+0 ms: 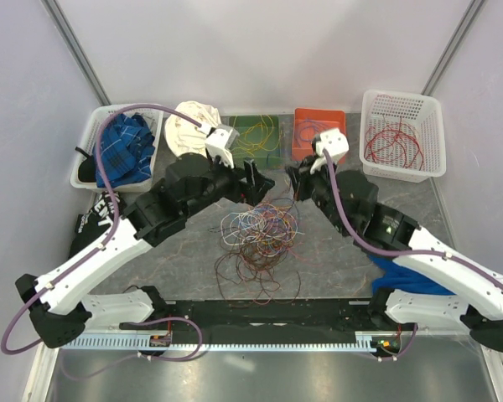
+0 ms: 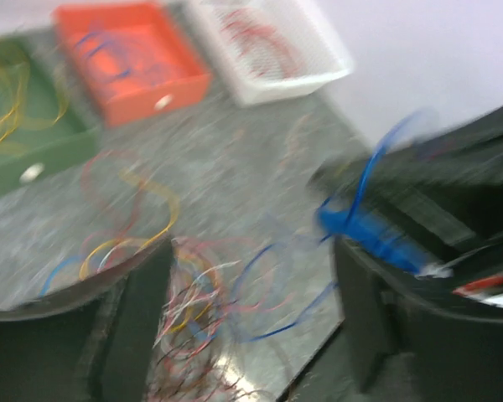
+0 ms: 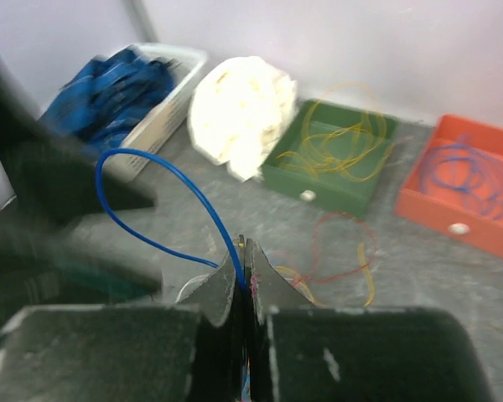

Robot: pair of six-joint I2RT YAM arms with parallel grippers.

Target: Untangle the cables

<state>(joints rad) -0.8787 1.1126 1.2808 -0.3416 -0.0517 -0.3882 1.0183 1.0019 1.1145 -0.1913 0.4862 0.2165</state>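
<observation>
**Ana:** Most of the cables (image 1: 256,230) sit in one messy heap in the middle of the table (image 1: 335,276), right?

**Ben:** Yes. Lots of colours, all looped into each other. Some thin red-brown loops spill out on the near side. I think the job is only partly done.

**Ana:** What are the arms doing?

**Ben:** Just past the heap, the right gripper (image 3: 244,272) is pinched tight on one blue cable (image 3: 151,188). The cable bends away from its tips in a big bow.

**Ana:** And the other one?

**Ben:** The left gripper (image 2: 251,310) has its jaws spread wide above the heap. I see nothing held between them, but that picture is blurry.

**Ana:** What is in the boxes at the far side?

**Ben:** The left basket (image 1: 84,155) has a blue checked cloth (image 1: 121,151) in it. A bunched white cloth (image 1: 189,126) lies just beside it. Next, the green tray (image 3: 344,191) holds yellow cables (image 3: 335,138). The orange tray (image 3: 427,209) holds blue cables (image 3: 469,172). The right basket (image 1: 394,173) holds red cables (image 1: 394,142).

**Ana:** So each colour gets its own box?

**Ben:** It looks that way. A few are sorted, and many more wait in the heap. My guess is the blue one belongs in the orange tray.
</observation>
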